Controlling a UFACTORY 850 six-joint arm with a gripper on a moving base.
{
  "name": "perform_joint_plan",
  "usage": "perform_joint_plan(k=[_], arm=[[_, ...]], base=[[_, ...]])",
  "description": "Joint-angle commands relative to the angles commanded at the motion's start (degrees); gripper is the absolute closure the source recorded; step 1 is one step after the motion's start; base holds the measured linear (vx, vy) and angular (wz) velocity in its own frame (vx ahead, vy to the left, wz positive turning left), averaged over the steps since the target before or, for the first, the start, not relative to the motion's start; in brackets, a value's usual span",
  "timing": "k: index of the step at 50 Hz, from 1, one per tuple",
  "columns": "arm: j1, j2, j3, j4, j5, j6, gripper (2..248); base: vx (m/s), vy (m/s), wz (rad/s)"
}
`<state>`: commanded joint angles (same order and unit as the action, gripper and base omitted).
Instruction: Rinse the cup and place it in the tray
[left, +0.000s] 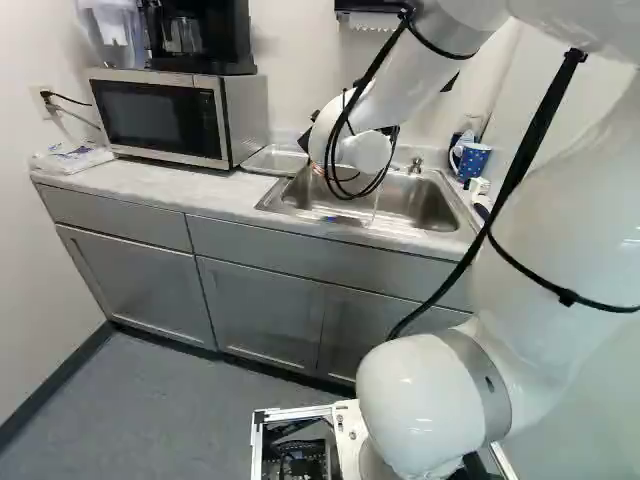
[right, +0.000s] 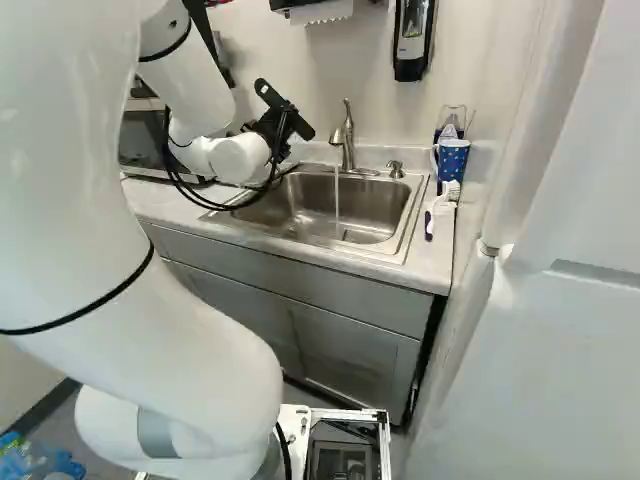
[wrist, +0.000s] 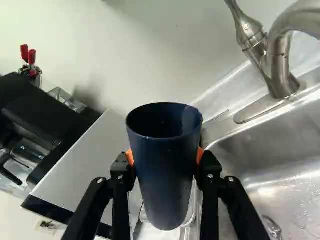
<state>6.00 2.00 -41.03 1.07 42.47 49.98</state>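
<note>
My gripper (right: 276, 128) is left of the faucet in the right base view, its fingertips hidden behind the wrist. In the wrist view the gripper (wrist: 165, 157) is shut on a dark blue cup (wrist: 165, 175), with an orange pad against each side. The cup's open rim faces the wall, its inside partly visible. The tray (left: 262, 170) lies on the counter between microwave and sink; in the wrist view the cup covers part of it. Water runs from the faucet (right: 347, 140) into the sink (right: 412, 215), to one side of the cup.
The microwave (left: 165, 115) carries a black coffee machine (left: 205, 35). Right of the sink stand a blue patterned mug (right: 452, 160) and a white-headed brush (right: 442, 200). A plastic packet (left: 70, 158) lies at the counter's left end. The soap dispenser (right: 412, 40) hangs above.
</note>
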Motion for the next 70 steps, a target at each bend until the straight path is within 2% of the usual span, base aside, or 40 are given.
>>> perform_joint_plan(k=[70], arm=[[0.0,0.0,0.0,0.0,0.0,42.16,124]], base=[[0.0,0.0,0.0]])
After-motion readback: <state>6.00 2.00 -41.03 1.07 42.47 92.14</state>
